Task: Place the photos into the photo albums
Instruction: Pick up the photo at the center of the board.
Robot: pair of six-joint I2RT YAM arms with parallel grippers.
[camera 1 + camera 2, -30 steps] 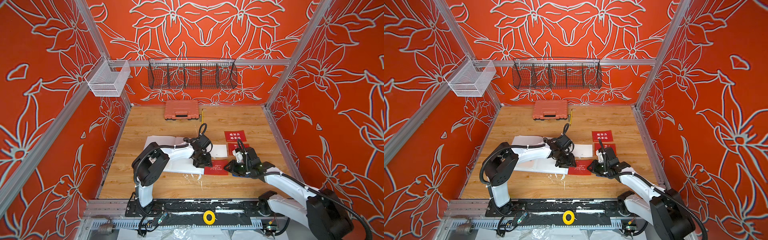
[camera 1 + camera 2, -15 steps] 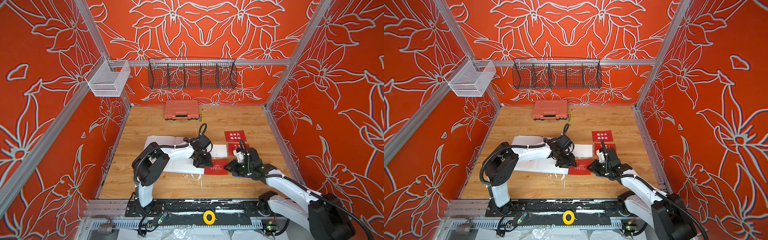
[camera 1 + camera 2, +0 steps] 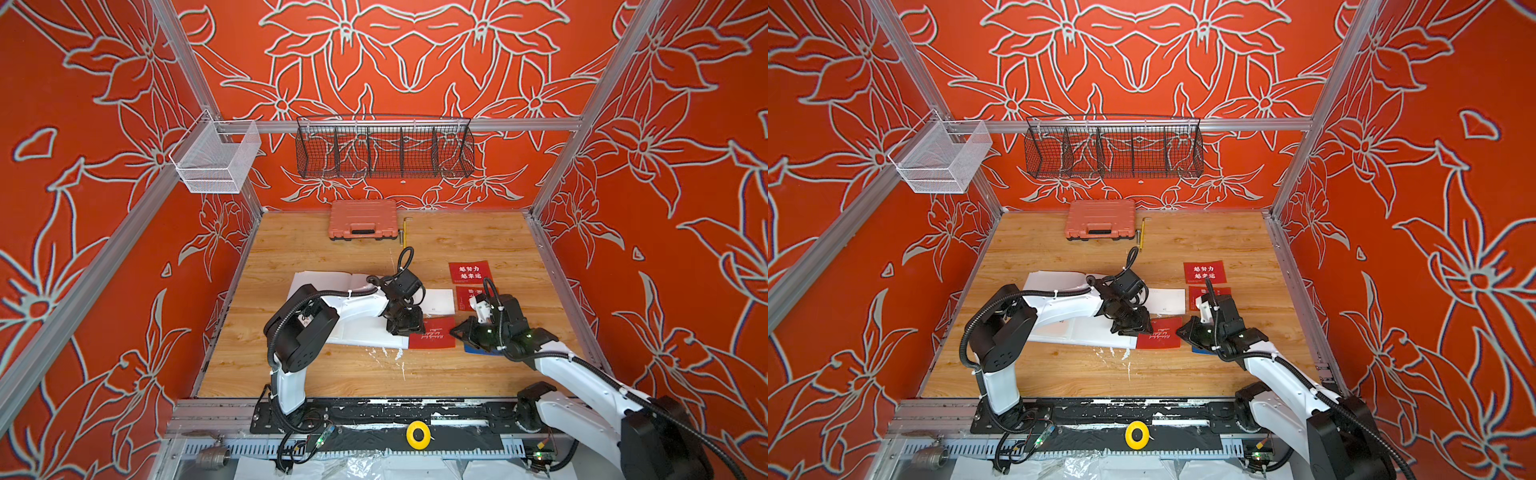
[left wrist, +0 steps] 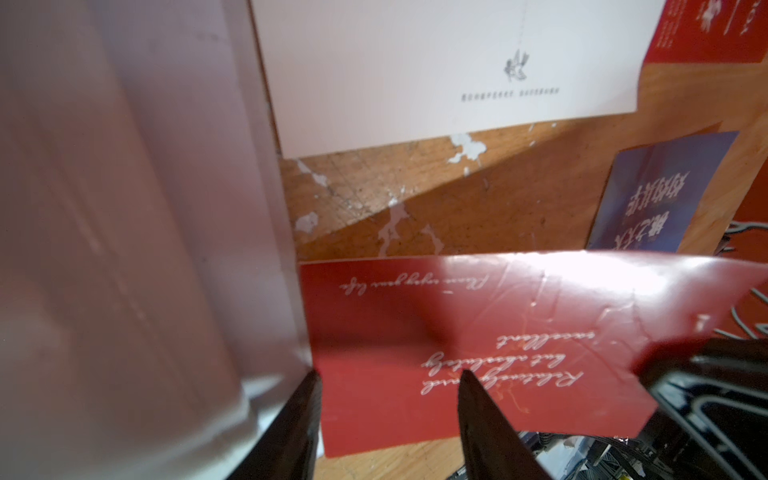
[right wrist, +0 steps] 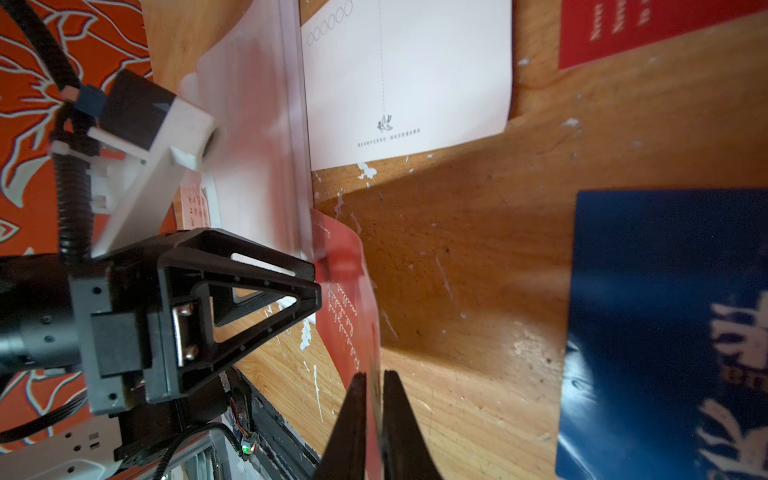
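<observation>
While the white photo album (image 3: 318, 279) lies open on the wooden table (image 3: 332, 374) beneath the left arm, the red card with white script (image 4: 457, 332) sits at the album's right-hand page edge. One short end meets that edge, and whether it reaches under the sleeve cannot be told. The card is bowed, its other end lifted off the wood. The right gripper (image 5: 374, 399) pinches that lifted end, its fingers pressed almost together with the card's edge running between them. The left gripper (image 4: 390, 399) stands spread, one fingertip at the album's edge and the other over the red card, clasping nothing. A white card (image 3: 438, 301) lies flat just beside the album, farther back. The blue card (image 5: 665, 311) lies on the wood beneath the right arm, apart from the held one. A red card with white characters (image 3: 469, 272) lies farther back, another red card (image 3: 465, 297) just in front of it, and an orange case (image 3: 362, 218) rests by the back wall.
</observation>
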